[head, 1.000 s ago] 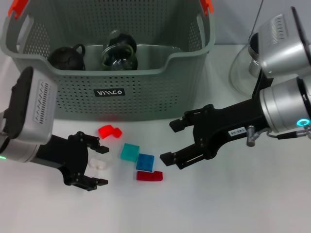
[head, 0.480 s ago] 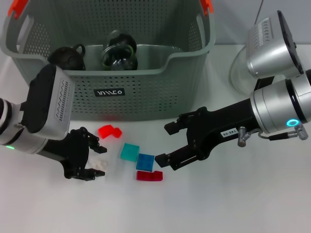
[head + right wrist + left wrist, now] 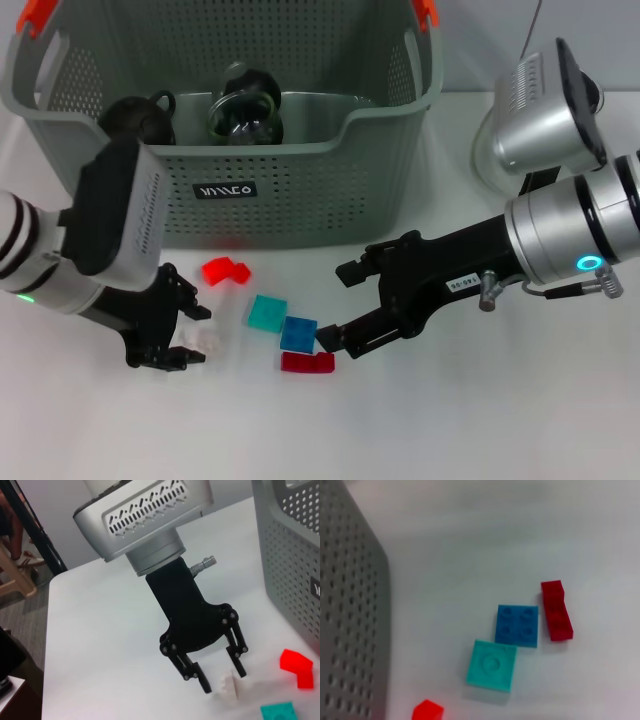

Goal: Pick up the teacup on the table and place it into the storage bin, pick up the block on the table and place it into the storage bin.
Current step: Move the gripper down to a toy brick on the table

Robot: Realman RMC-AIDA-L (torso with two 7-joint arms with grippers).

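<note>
The storage bin (image 3: 300, 205) stands at the back; a dark teacup (image 3: 140, 118) with a handle and a dark glass pot (image 3: 245, 112) lie inside it. In front of it on the table lie a white block (image 3: 205, 340), a bright red block (image 3: 226, 270), a teal block (image 3: 267, 313), a blue block (image 3: 298, 333) and a dark red block (image 3: 307, 362). My left gripper (image 3: 187, 334) is open and low over the table, its fingers straddling the white block (image 3: 229, 686). Open too, my right gripper (image 3: 338, 306) hovers just right of the blue and dark red blocks.
A clear glass dome (image 3: 497, 150) stands at the back right behind my right arm. The left wrist view shows the blue block (image 3: 517, 625), teal block (image 3: 491, 665) and dark red block (image 3: 556, 611) beside the bin wall (image 3: 350, 630).
My left arm has moved down and its gripper has turned and settled closer around the white block. The right gripper has slid left and down toward the blue and dark red blocks.
</note>
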